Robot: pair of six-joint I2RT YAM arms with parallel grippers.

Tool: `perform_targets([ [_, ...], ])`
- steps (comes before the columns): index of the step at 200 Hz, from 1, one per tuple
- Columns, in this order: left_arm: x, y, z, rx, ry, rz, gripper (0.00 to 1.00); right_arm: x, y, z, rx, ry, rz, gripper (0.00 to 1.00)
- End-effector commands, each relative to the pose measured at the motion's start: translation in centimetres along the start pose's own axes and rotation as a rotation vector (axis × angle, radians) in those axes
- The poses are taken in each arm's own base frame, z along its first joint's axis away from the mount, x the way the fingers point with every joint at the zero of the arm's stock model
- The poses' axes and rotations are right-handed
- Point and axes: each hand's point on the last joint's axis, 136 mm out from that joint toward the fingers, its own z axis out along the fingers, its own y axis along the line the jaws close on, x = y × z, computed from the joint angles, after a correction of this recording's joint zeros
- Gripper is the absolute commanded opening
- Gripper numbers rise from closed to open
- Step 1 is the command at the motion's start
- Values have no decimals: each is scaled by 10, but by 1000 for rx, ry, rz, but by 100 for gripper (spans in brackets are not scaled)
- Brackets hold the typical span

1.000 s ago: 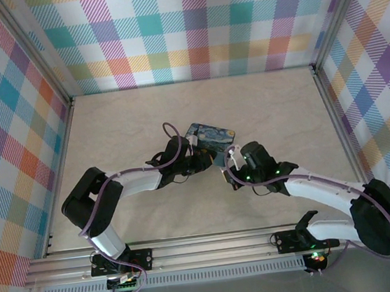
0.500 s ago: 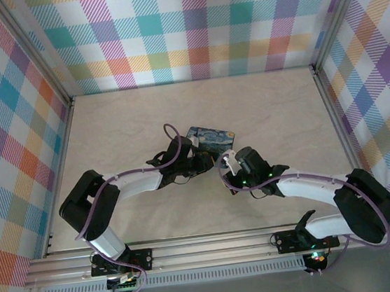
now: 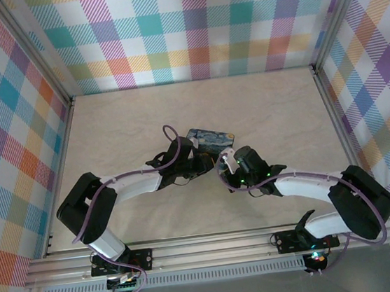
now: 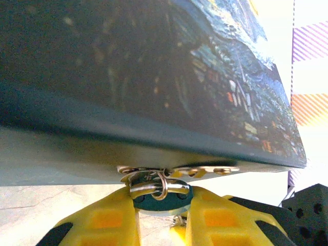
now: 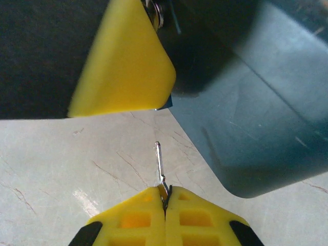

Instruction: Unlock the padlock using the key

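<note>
My right gripper [image 5: 165,195] was pressed together on the key [image 5: 160,163]. I saw the key only edge-on, as a thin silver strip, with its head buried between the pads and its tip just short of my other finger. My left gripper [image 4: 161,207] pinched the padlock [image 4: 156,201] by its small blue body, the lower edge in view between the fingers. The padlock hung at the hasp [image 4: 205,170] under the tin [image 4: 154,77], near the middle of the table [image 3: 275,108]. From above, lock and key were too small to make out.
</note>
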Motion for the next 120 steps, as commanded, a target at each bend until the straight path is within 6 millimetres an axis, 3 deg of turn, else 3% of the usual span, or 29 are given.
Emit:
perform_targets([
  [1, -9, -26, -11, 50, -31, 12, 13, -14, 3, 2, -7, -40, -29, 0],
  [120, -4, -22, -8, 40, -21, 9, 13, -25, 7, 5, -28, -79, -12, 0],
])
